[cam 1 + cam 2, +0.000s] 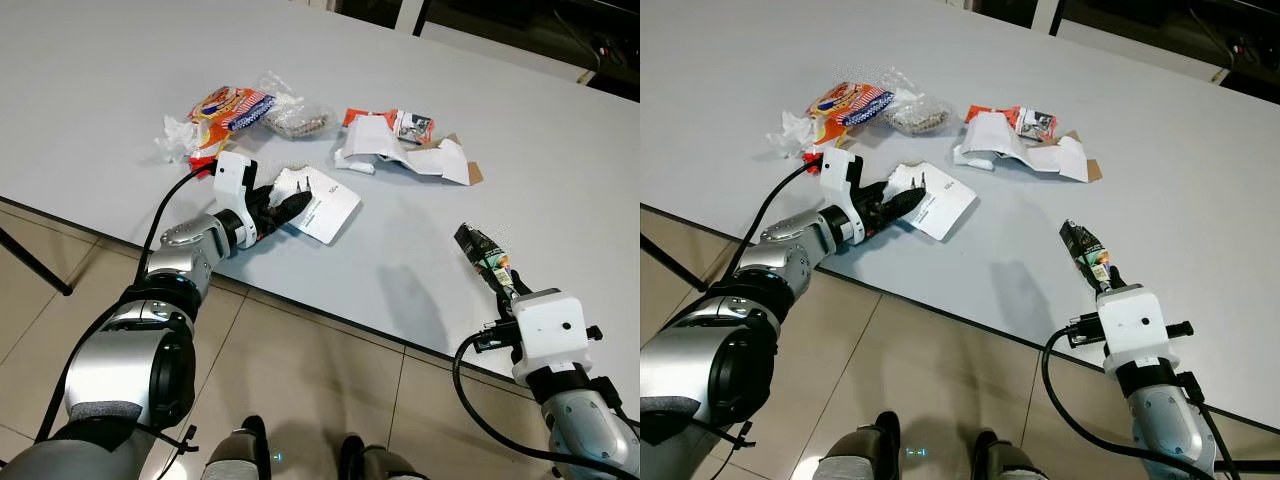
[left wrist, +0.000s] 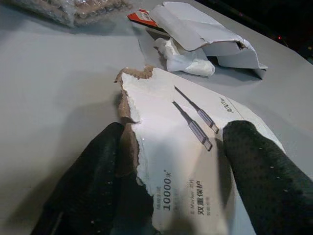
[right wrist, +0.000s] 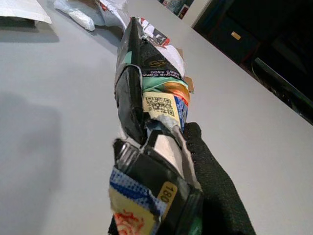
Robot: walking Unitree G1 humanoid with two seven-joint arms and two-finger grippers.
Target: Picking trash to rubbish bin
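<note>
Currently catalogued, grey table (image 1: pixel 560 180):

Left gripper (image 1: pixel 283 208): reached over the near edge, fingers (image 2: pixel 88 181) spread either side of torn white card packaging (image 1: pixel 322 204) printed with cable drawings; not yet closed. Placed astride the ragged end, probably because that edge offers a pinchable lip.

Right gripper (image 1: pixel 1102 276): raised above the table's near edge, jaws clamped on a folded dark snack wrapper (image 1: pixel 482 252) with a yellow label. Held roughly level and off the surface, seemingly parked until binned.

Remaining trash, farther back: red-and-yellow snack bag (image 1: pixel 228 107); clear bag of brownish bits (image 1: pixel 298 118); ripped white-and-orange box pieces (image 1: pixel 405 148), well apart from both grippers.

Judged stage: early; one item secured, one about to be grasped, several untouched.
</note>
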